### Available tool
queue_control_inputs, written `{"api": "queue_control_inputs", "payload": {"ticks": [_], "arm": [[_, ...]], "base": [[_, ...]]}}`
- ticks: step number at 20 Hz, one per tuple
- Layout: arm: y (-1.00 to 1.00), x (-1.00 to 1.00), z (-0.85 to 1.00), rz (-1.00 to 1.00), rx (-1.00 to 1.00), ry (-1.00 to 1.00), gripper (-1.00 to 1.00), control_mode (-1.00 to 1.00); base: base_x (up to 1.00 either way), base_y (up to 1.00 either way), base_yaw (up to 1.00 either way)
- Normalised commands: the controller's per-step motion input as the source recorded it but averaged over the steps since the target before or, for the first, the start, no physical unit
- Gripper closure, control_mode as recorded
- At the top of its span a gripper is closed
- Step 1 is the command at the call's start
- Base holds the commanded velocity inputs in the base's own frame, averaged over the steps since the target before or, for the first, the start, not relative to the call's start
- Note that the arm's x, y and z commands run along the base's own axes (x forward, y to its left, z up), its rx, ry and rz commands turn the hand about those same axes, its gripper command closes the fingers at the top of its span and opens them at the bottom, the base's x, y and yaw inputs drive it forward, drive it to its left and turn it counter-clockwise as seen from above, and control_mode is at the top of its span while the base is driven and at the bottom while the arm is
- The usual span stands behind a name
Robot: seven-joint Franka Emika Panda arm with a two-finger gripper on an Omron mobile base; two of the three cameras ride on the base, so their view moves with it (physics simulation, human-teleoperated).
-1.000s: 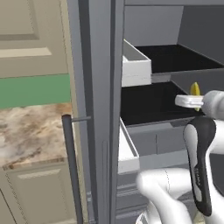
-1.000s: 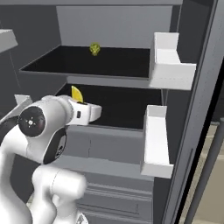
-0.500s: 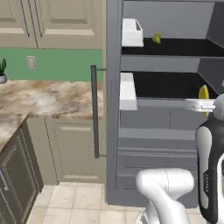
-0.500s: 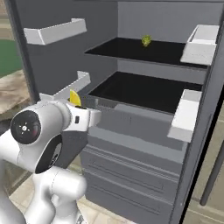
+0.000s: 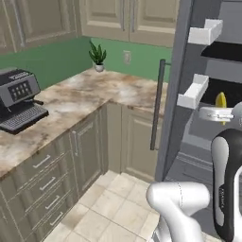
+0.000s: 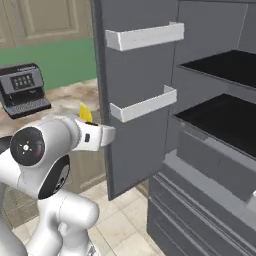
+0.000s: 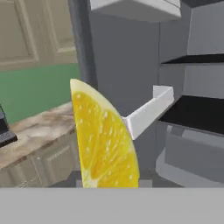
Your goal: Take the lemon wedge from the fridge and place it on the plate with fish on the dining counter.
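Now carrying. Left base view: lemon wedge [image 5: 220,101] at the end effector [image 5: 222,112], just outside the fridge [image 5: 198,90].
Right base view: wedge sits above the white hand, beside the open door.
Hand view: end effector closed on wedge, fingertips prob. hidden behind it.
Next: drive to the dining desk w/ plate.

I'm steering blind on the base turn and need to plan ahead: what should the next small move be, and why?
Probably keep turning the base away from the fridge to look for the dining counter, with the grip unchanged. The gripper is shut on the lemon wedge, which is already clear of the fridge shelves, and so far what's ahead is a corner worktop with a coffee machine.
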Motion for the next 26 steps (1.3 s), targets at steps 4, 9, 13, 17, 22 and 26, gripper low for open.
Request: {"api": "queue_control_inputs", "payload": {"ticks": [4,9,13,17,22,26], "arm": [[0.00,0.00,0.00,0.00,0.00,0.00,1.00,1.00],[0.00,0.00,0.00,0.00,0.00,0.00,1.00,1.00],[0.00,0.00,0.00,0.00,0.00,0.00,1.00,1.00],[0.00,0.00,0.00,0.00,0.00,0.00,1.00,1.00],[0.00,0.00,0.00,0.00,0.00,0.00,1.00,1.00],[0.00,0.00,0.00,0.00,0.00,0.00,1.00,1.00]], "base": [[-0.18,0.00,0.87],[-0.11,0.00,0.92],[-0.10,0.00,0.94],[-0.11,0.00,0.96],[-0.10,0.00,0.96],[-0.08,0.00,0.95]]}}
